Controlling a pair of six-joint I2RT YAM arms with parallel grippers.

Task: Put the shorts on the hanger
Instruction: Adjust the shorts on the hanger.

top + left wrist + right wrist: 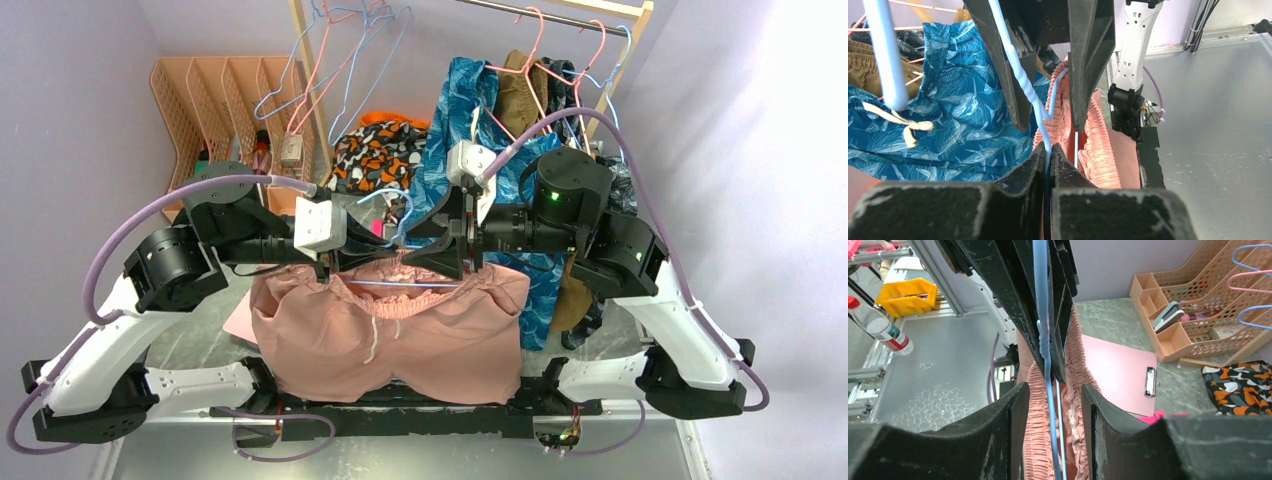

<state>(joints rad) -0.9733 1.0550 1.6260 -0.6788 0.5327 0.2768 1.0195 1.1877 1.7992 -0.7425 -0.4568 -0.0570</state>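
Observation:
The salmon shorts (390, 340) hang by their gathered waistband from the light-blue wire hanger (400, 285), held up between both arms above the table. My left gripper (375, 250) is shut on the hanger's wire near the twisted neck; in the left wrist view the wire (1044, 125) runs into the closed gripper (1049, 159), with the waistband (1098, 145) just beyond. My right gripper (425, 252) faces it, open. In the right wrist view it (1050, 400) straddles the wire (1049, 390) and both waistband folds (1035, 440) without closing on them.
A blue patterned garment (470, 110) and pink hangers (530, 60) hang on the rack behind. A peach desk organiser (215, 100) stands back left. An orange-black cloth (380, 150) and a pink clipboard (1118, 365) lie on the table. A water bottle (878, 327) lies beside the frame.

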